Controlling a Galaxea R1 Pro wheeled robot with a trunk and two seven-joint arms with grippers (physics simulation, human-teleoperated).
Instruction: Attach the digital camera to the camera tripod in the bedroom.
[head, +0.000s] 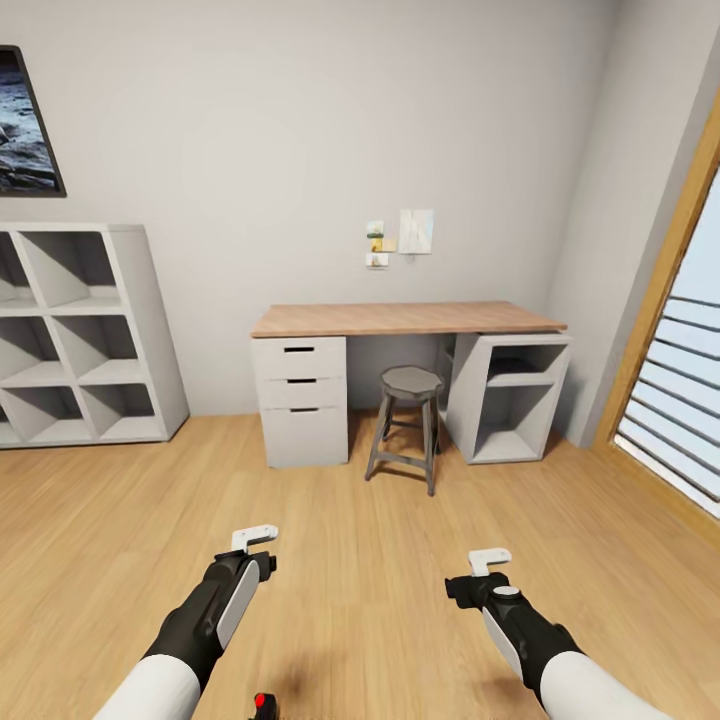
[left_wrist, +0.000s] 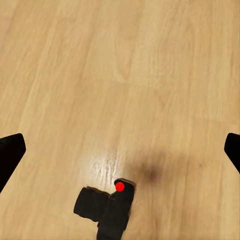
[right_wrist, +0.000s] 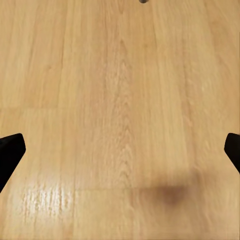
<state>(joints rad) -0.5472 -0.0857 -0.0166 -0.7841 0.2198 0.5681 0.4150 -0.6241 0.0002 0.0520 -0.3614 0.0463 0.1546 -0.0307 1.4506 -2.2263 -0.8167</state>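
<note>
Digital camera (left_wrist: 106, 206) sits on the wood plank floor (left_wrist: 150, 75), lens barrel sticking out to one side, red button (left_wrist: 119, 187) up top; in my left wrist view it's well short of my fingertips (left_wrist: 10, 152), nothing touching it. In head view just its red dot and a bit of black body (head: 264, 704) peek in at the bottom edge, btwn my two arms, closer to the left one. Left gripper (head: 254, 538) hangs over bare floor, spread wide, holding nothing; wrist cam has one dark tip at each side edge w/ planks btwn. Right gripper (head: 490, 558) same story: spread, empty, tips (right_wrist: 11, 152) far apart over floor, w/ a soft shadow blob on the planks below. Further out, bedroom stuff: wood-top desk (head: 405, 318) against the pale grey wall, white drawer unit (head: 301, 400) under its left end, open white shelf unit (head: 505, 395) under its right, grey round stool (head: 408, 420) standing btwn them. White cube shelving (head: 75, 335) off to the left, dark framed screen (head: 25, 125) on wall above it. Small notes/cards (head: 400, 238) pinned above desk. Wood-framed window w/ slats (head: 675, 380) on the right.
</note>
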